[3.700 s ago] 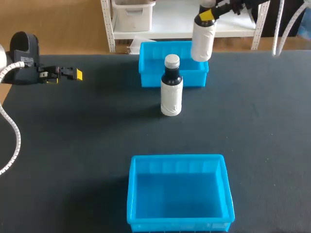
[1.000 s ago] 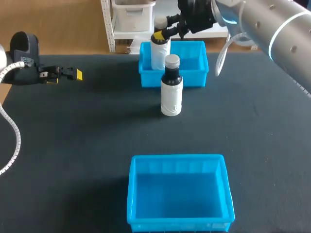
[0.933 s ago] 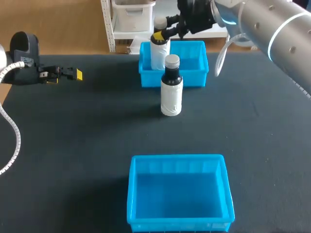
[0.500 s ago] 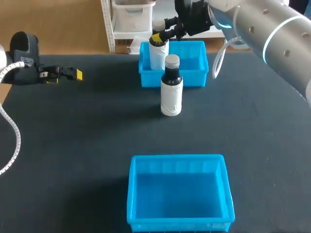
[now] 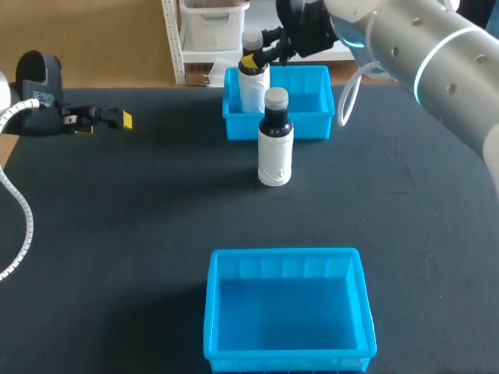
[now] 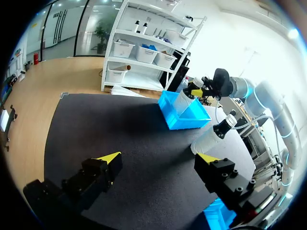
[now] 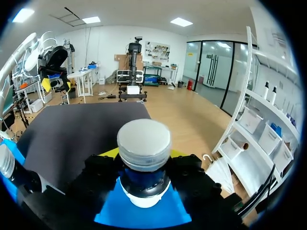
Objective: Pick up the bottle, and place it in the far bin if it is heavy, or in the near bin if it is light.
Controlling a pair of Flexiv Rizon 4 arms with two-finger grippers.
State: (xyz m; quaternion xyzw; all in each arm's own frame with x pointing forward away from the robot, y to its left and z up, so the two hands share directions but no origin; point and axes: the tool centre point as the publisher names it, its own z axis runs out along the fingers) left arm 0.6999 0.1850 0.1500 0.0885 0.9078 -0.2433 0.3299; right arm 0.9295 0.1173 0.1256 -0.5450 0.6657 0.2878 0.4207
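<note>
Clamped white bottle point(image 5: 252, 87) at neck with right fingers point(image 5: 249, 60), 12 o'clock, upright at left end of far bin point(image 5: 313, 118), base hidden behind wall. Spotted second bottle point(image 5: 274, 152), dark with white label, standing on bench point(image 5: 117, 234) just toward 6 from that bin. Noted near bin point(image 5: 285, 259) at 6 o'clock. Found left fingers point(image 5: 125, 119) spread wide at 10 o'clock, holding nothing.

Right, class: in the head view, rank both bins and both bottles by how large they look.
1. near bin, which is also closest to the camera.
2. far bin.
3. standing bottle.
4. held bottle. It is farther off and partly hidden, so the order of the two bottles is unsure.
</note>
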